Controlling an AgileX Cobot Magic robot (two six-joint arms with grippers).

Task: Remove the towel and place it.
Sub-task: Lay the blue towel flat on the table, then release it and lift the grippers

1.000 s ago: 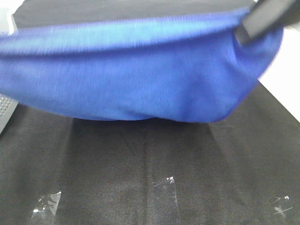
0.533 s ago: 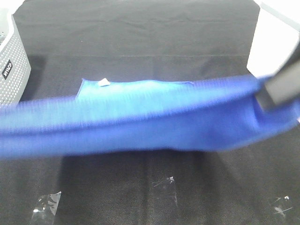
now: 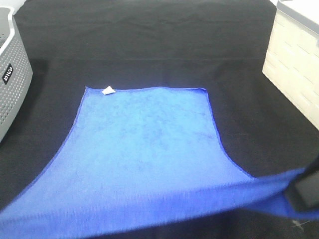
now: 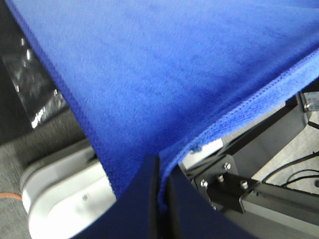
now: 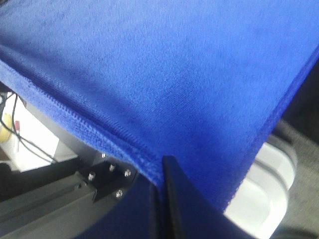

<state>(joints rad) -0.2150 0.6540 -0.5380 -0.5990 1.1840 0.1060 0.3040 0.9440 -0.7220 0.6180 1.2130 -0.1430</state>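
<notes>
The royal-blue towel (image 3: 149, 149) is spread over the black cloth table cover (image 3: 149, 45). Its far edge, with a small white tag (image 3: 107, 90), lies flat, while its near edge is lifted and stretched across the front. My right gripper (image 3: 303, 193) holds the near right corner at the lower right of the exterior view. The right wrist view shows that gripper (image 5: 160, 167) shut on the towel's stitched edge (image 5: 164, 64). My left gripper (image 4: 160, 164) is shut on the other near corner of the towel (image 4: 164, 64); it is outside the exterior view.
A grey perforated basket (image 3: 12, 84) stands at the table's left edge. A cream-white box (image 3: 294, 55) stands at the right edge. A scrap of clear tape (image 3: 299, 224) sticks to the cloth at the front right.
The towel, held high and stretched across the view a second ago, has swept down and toward the front. Its far part now lies flat on the table.
</notes>
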